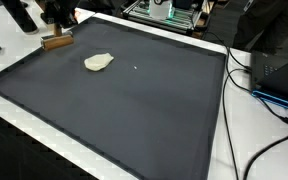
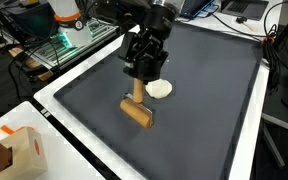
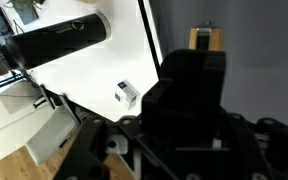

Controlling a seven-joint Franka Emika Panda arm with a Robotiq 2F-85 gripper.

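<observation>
1. Gripper: the black Robotiq gripper is tilted over the light brown wooden dough roller, fingers slanting down. In an exterior view the fingertips reach the top of the dough roller's short upright handle. They hold it. How far open the jaws are cannot be told: the gripper body hides the gap in both exterior views, and in the wrist view the black housing fills the foreground.

2. Dough roller: it is held by its handle above the dark grey rectangular mat, close to the mat's border and near 1 corner. The wrist view shows its pale wooden face beyond the gripper housing.

3. Neighbouring item: 1 cream-white flat rounded lump lies on the mat just beside the dough roller, apart from it.

4. Surroundings: the mat rests on a white table. Black cables run along 1 side. A brown cardboard box stands off the mat. The wrist view shows a black cylinder and a small white item on the table.
</observation>
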